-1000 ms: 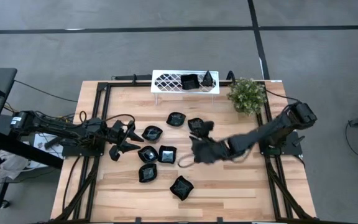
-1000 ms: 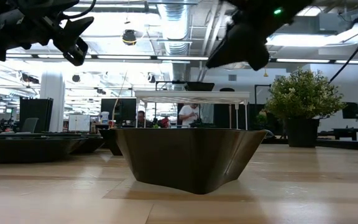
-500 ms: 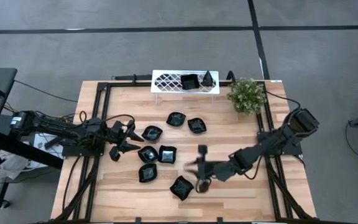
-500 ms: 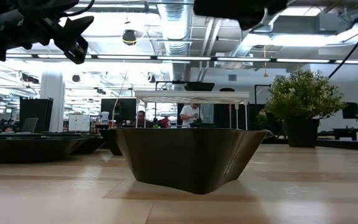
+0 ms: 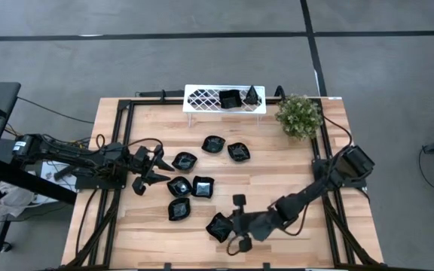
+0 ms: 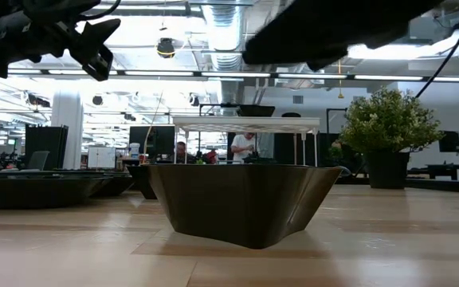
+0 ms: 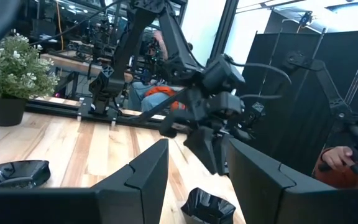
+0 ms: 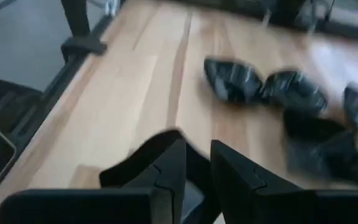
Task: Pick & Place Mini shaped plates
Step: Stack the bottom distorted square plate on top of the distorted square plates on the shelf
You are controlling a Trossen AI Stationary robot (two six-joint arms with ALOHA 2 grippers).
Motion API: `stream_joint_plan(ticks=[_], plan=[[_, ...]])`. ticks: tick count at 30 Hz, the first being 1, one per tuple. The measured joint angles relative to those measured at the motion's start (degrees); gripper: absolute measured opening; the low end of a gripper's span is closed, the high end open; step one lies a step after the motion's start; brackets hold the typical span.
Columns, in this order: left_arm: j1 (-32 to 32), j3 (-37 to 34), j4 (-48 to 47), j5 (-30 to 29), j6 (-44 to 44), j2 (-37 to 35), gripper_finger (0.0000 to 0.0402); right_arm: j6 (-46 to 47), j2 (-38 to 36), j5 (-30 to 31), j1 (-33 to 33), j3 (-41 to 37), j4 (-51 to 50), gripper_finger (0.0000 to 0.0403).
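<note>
Black and glossy, the nearest mini plate (image 5: 218, 226) sits near the table's (image 5: 292, 162) front edge, where the right gripper (image 5: 236, 223) has swung down from mid-table, fingers narrowly parted and empty, likely to pick it, while the left gripper (image 5: 157, 167) waits spread.

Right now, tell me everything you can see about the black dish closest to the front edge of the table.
The front dish is a small, glossy black plate with an angular, roughly square outline and raised, flaring walls. It sits flat on the bare wood of the table, apart from the other black dishes. The right end effector hovers beside it, jaws narrowly parted; whether it touches the rim cannot be told. In the low view its dark wall fills the foreground.
</note>
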Motion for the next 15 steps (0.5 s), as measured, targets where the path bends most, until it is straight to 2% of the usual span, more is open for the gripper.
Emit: stream_joint_plan(ticks=[4, 8, 15], plan=[[0.0, 0.0, 0.4, 0.0, 0.0, 0.0, 0.0163, 8.6, 0.4, 2.7, 0.6, 3.2, -10.2, 0.007], [0.0, 0.0, 0.9, 0.0, 0.0, 0.0, 0.0163, 13.3, 0.4, 7.3, 0.7, 3.7, -13.2, 0.0074], [0.0, 0.0, 1.0, 0.0, 0.0, 0.0, 0.0163, 14.2, 0.4, 5.7, 0.7, 3.6, -14.0, 0.0117]])
